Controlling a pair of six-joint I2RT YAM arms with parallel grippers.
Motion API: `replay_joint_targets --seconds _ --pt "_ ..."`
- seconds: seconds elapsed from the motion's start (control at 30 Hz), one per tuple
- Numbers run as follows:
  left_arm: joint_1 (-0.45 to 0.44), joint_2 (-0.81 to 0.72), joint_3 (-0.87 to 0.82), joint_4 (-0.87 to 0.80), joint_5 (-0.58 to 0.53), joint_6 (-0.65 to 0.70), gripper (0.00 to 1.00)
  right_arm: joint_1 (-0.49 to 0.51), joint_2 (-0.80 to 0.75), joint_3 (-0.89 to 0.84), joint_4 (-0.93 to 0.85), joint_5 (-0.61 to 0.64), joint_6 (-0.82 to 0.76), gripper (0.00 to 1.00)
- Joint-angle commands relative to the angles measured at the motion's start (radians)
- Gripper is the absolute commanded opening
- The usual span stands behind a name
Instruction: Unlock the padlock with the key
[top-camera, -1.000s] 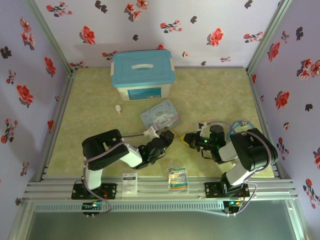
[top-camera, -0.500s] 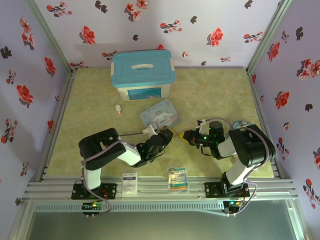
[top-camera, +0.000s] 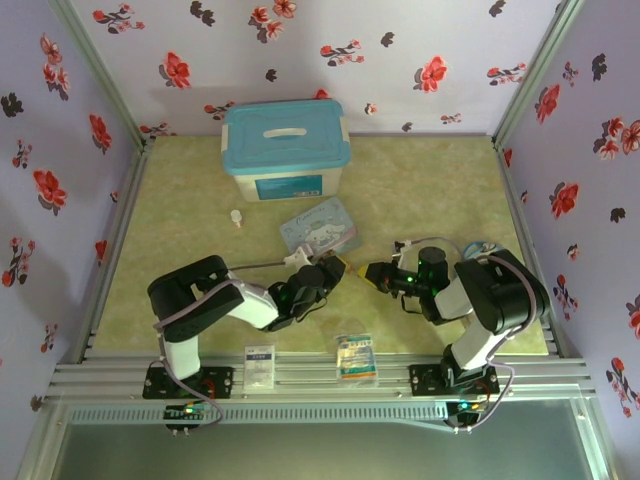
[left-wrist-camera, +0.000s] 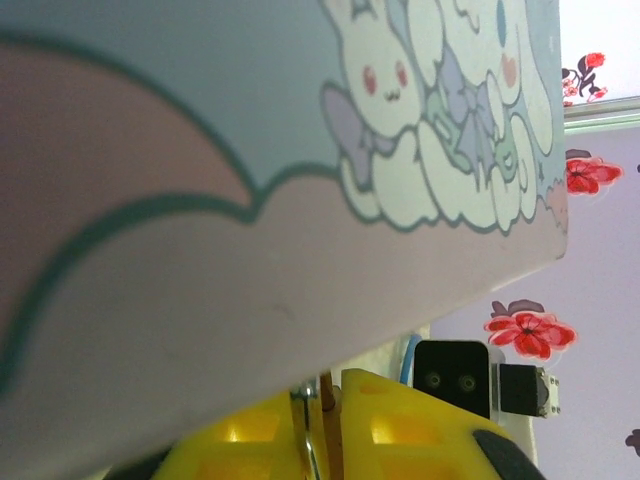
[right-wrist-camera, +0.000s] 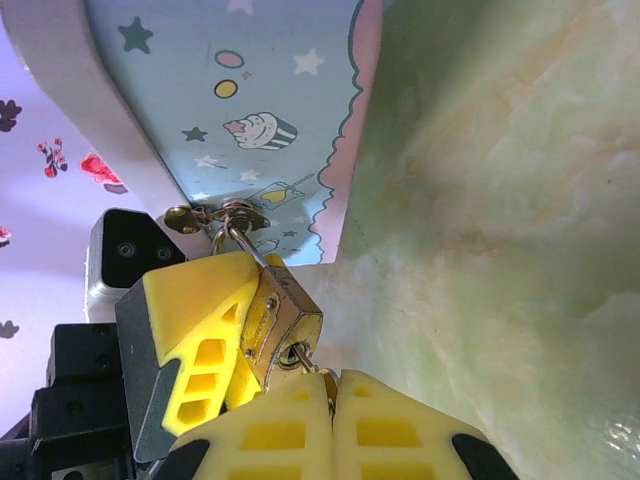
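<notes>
Your left arm has swung its elbow toward the frame's left, with the left gripper clamped on the padlock, while the right gripper pinches the key seated in the lock, seemingly ready to turn.

On the bench: one brass padlock, one key, one cartoon-printed tin, one blue-lidded storage box, one small white bottle. Two packets: white-labelled packet, blue-printed packet. Two claws: left claw, right claw.
</notes>
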Motion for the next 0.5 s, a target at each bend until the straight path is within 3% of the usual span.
replay_joint_targets --seconds 0.0,0.23,0.47 --pt "-0.006 -0.024 0.031 0.046 0.123 -0.014 0.0 0.049 -0.079 -0.001 0.058 -0.025 -0.062 0.0" --pt "0.004 -0.058 0.03 0.022 0.16 -0.003 0.0 0.062 -0.197 -0.009 -0.094 0.042 -0.081 0.0" --pt "0.012 -0.035 0.072 0.024 0.222 0.004 0.01 0.094 -0.17 -0.007 0.027 0.072 0.169 0.0"
